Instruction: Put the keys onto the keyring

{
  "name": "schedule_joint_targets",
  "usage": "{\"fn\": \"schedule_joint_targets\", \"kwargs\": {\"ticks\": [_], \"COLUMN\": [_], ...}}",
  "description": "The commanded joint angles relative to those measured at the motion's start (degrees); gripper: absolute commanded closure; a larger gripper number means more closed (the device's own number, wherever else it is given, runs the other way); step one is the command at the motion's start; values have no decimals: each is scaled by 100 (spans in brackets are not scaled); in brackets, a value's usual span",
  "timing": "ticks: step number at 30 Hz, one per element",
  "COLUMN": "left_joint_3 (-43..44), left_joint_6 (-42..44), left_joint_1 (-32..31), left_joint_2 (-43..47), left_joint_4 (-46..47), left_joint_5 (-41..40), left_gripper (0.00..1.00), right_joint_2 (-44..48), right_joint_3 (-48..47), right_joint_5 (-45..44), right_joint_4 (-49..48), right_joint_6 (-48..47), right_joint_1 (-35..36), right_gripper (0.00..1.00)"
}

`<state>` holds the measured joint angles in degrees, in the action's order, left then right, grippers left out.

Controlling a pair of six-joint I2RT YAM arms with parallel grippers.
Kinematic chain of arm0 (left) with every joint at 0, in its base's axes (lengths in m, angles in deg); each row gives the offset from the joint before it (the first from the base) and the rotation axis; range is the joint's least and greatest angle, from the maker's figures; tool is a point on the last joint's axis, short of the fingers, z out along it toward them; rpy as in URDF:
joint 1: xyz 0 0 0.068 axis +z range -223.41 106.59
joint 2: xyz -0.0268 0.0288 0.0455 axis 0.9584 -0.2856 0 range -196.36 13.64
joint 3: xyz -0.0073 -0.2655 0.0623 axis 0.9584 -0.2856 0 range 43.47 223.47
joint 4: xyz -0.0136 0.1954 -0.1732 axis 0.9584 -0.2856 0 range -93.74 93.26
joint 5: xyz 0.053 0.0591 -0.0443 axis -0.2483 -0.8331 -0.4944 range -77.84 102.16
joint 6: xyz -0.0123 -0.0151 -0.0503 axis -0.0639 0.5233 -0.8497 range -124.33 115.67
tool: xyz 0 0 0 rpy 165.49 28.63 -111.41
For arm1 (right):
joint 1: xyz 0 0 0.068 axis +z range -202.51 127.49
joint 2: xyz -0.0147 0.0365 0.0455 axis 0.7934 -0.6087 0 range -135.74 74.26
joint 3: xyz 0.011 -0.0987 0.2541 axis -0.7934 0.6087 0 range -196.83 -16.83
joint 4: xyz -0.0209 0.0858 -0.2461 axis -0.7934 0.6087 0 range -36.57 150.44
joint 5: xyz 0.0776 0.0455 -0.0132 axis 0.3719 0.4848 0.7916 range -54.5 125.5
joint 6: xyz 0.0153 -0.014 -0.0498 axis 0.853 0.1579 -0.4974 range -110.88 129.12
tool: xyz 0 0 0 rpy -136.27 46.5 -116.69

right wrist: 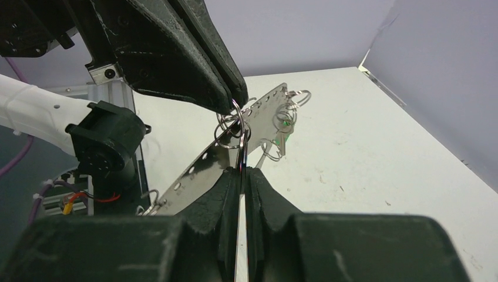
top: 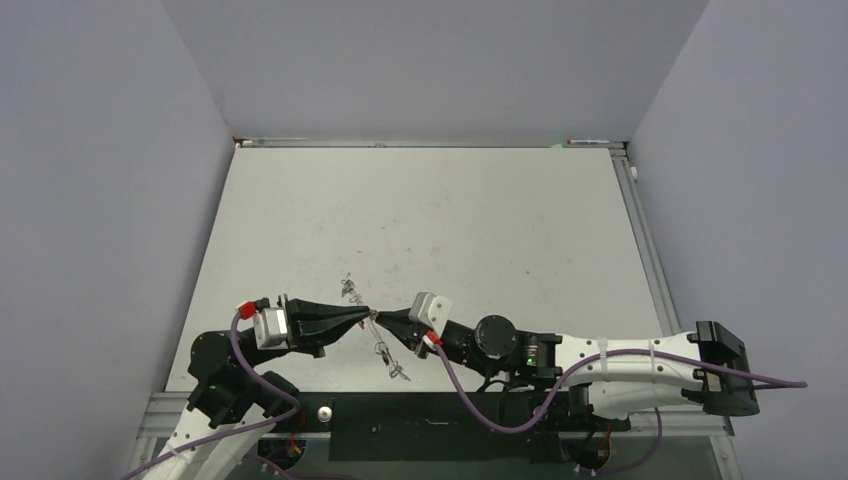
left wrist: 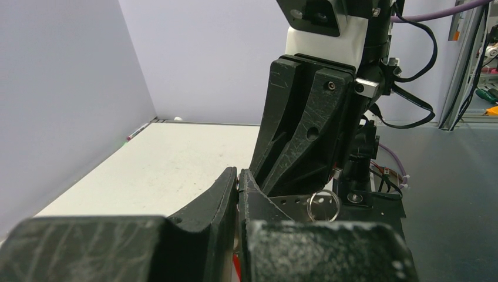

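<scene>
My left claw [right wrist: 234, 104] is pinched shut on the keyring [right wrist: 229, 128], a bunch of thin grey loops, right at the middle of the metal strip [right wrist: 194, 173] with holes. My right claw [right wrist: 242, 171] sits just under the loops, tip to tip with the left one. It is squeezed tight on a thin metal bit [right wrist: 241, 154] that hangs from the loops. I cannot tell if that bit is a key or a ring. A small key [right wrist: 284, 130] with green on it hangs by the far end of the strip, beside more rings [right wrist: 297, 97]. The white table [right wrist: 364, 153] lies under the strip.
</scene>
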<state>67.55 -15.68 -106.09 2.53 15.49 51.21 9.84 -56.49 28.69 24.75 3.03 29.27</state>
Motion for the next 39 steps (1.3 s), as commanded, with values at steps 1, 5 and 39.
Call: {"fn": "schedule_joint_targets", "kwargs": {"ticks": [1,5,39], "left_joint_3": [71,71,122], "left_joint_6": [28,28,313], "left_joint_1": [-18,-18,-10], "left_joint_2": [-31,-31,-23], "left_joint_4": [212,194,-152], "left_joint_5": [-134,-160,-648], "left_gripper": [100,100,22], "right_joint_2": [260,302,365], "right_joint_3": [-354,-486,-859], "right_joint_5": [-241,-332,-1364], "right_joint_4": [219,537,1613], "right_joint_6": [-175,-247,-261], "right_joint_1": [67,94,345], "right_gripper": [95,95,95]}}
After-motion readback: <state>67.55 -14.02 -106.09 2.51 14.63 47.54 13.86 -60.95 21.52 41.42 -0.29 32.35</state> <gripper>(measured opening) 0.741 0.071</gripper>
